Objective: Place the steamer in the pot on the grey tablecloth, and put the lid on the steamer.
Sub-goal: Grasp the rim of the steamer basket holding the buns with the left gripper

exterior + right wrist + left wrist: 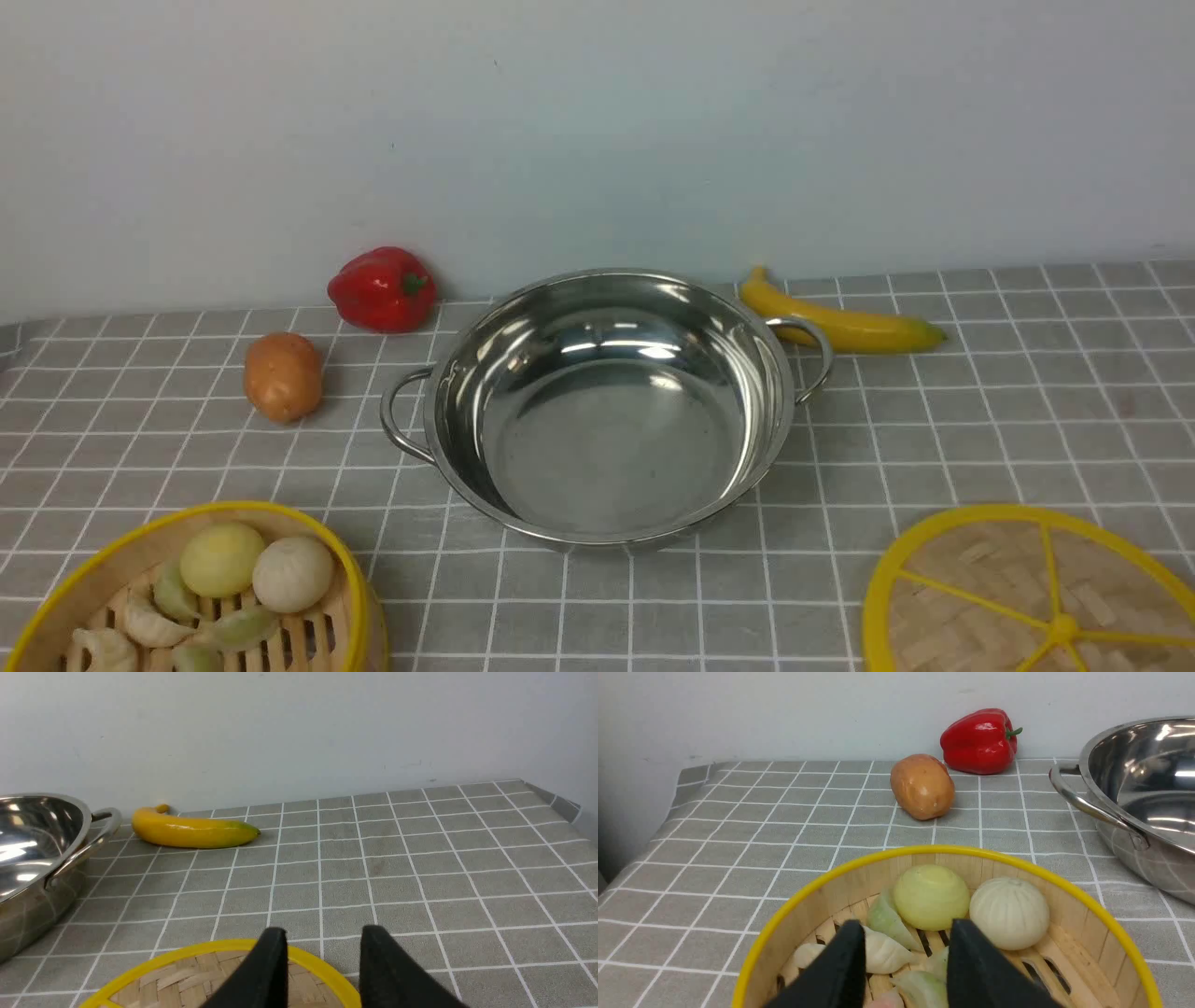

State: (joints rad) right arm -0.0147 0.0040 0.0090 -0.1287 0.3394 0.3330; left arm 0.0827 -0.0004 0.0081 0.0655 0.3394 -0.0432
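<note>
The steamer [187, 510], a yellow-rimmed bamboo basket with buns and dumplings in it, sits on the grey tablecloth [980, 420] at the front left. The shiny pot [607, 448] stands empty in the middle. At the front right lies the lid [980, 579], flat, with yellow spokes. Neither gripper shows in the front view. In the left wrist view my left gripper [908, 933] hangs open over the inside of the steamer [1069, 910], holding nothing. My right gripper [324, 938] is open above the far rim of the lid [187, 975], apart from it.
Behind the pot, a red pepper [383, 289] and a banana [840, 322] lie along the wall. A potato [283, 376] rests left of the pot's handle. The cloth drops off at its left edge [677, 793] and right edge [556, 798].
</note>
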